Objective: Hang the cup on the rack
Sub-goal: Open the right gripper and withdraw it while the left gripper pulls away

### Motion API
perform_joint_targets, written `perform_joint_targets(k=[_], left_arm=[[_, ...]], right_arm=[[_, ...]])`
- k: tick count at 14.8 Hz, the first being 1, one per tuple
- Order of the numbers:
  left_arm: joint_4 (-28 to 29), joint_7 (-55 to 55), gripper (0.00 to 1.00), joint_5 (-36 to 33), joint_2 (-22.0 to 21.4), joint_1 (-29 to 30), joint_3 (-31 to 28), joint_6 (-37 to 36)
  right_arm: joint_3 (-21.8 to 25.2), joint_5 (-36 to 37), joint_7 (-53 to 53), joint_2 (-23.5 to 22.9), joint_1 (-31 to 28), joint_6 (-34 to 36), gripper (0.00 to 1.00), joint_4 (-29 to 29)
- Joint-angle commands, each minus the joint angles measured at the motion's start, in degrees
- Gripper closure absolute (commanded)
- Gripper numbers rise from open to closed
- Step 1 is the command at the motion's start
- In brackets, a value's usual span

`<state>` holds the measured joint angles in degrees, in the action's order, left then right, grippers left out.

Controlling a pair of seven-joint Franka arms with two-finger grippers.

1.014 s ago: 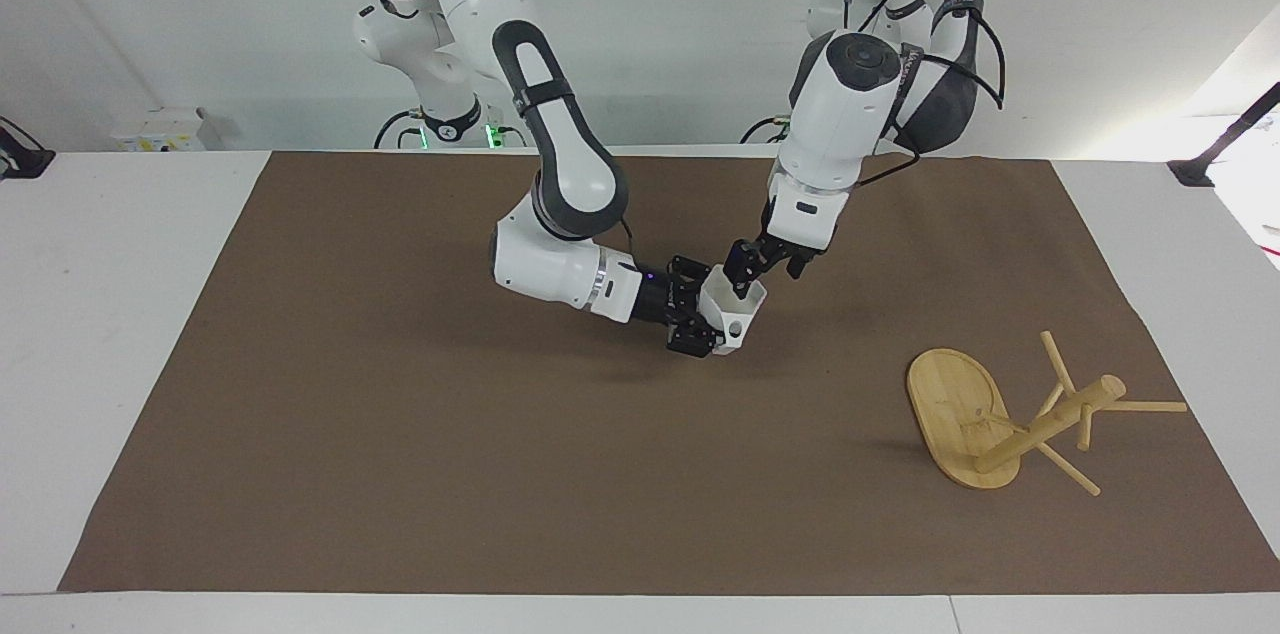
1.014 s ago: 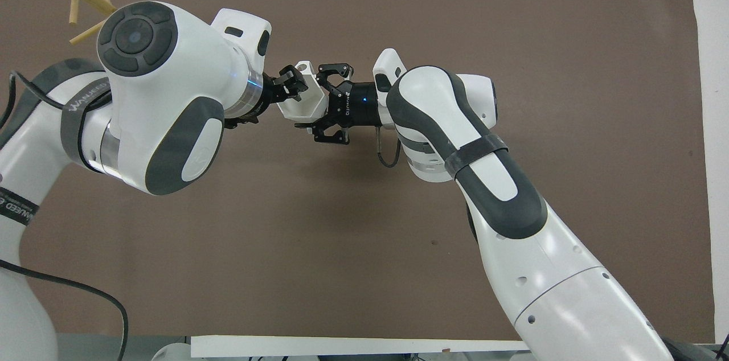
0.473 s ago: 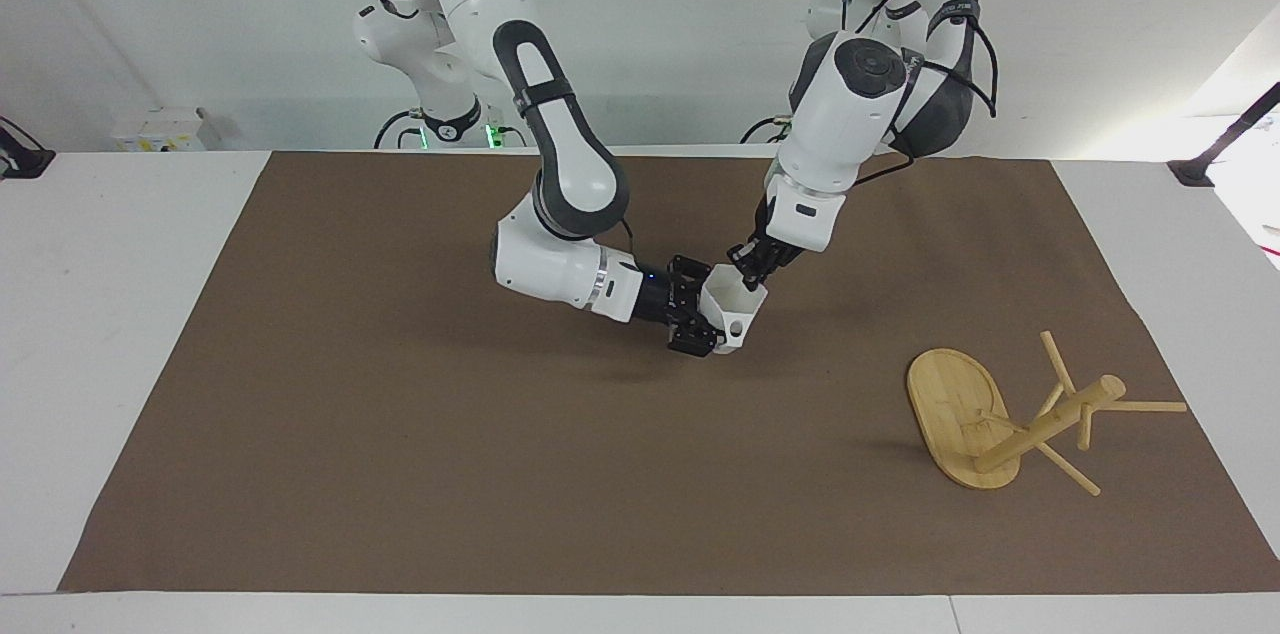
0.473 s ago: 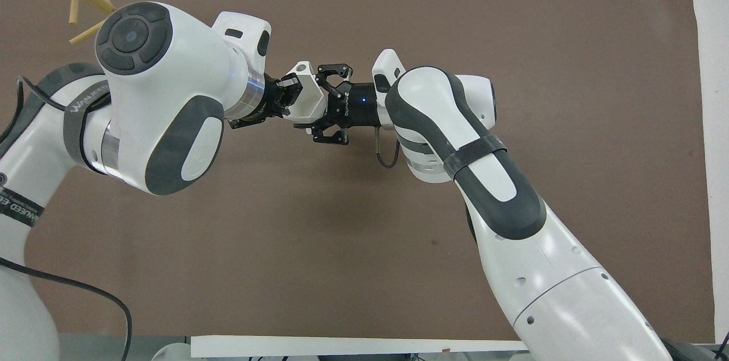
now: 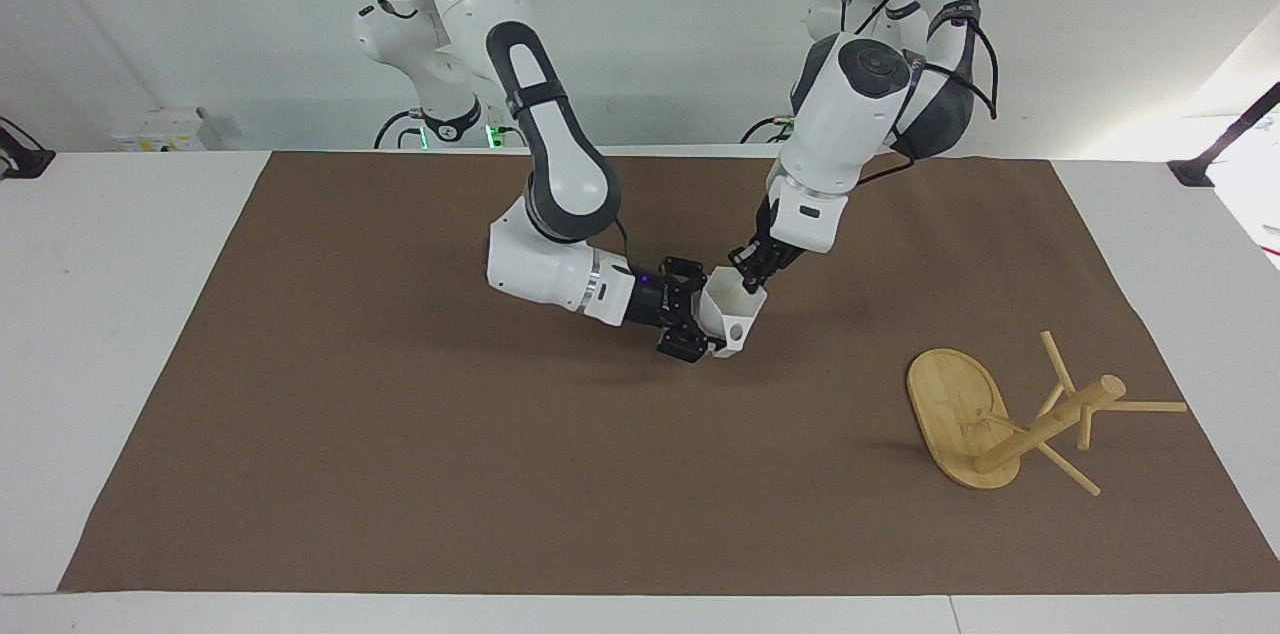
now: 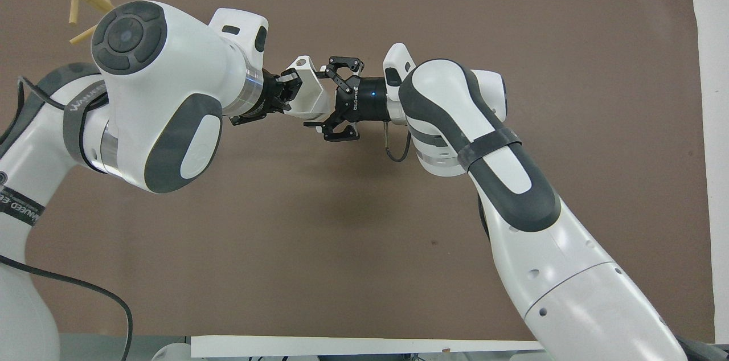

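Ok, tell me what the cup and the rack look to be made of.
The cup: likely matte white plastic, with flat, sharp-edged facets and no shine. The rack: pale wood, perhaps bamboo, with faint grain on its oval base and plain round dowels.

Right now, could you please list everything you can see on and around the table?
cup: one, white, in the air over the middle of the mat, between both grippers.
rack: one, light wood, standing upright on the mat, toward the left arm's end of the table.
mat: one, brown, covering most of the table.
table: one, white.
left gripper: one, black, shut on the cup's rim.
right gripper: one, black, open around the cup's base.
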<state>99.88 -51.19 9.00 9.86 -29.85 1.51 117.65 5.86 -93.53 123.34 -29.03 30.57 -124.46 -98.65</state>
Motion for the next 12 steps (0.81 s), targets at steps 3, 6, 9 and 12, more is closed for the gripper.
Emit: perform_joint_targets(k=[3,6,9,12], left_arm=[[0.75,-0.49,1.00,0.84,-0.98,0.22,-0.89,-1.10],[2.93,-0.14,1.00,0.31,-2.64,2.68,-1.16,4.05],[14.24,-0.05,1.00,0.22,-7.90,4.53,-1.16,20.53],[26.74,-0.14,1.00,0.22,-11.17,6.47,-1.16,41.12]], right_arm=[[0.03,7.81,-0.03,1.25,-13.84,11.49,0.01,-0.67],[0.21,12.14,-0.73,1.34,-21.06,15.47,0.01,-0.58],[0.47,23.70,-4.31,2.48,-25.82,14.59,0.01,0.73],[0.56,39.52,-13.10,6.34,-28.46,13.81,0.01,1.88]])
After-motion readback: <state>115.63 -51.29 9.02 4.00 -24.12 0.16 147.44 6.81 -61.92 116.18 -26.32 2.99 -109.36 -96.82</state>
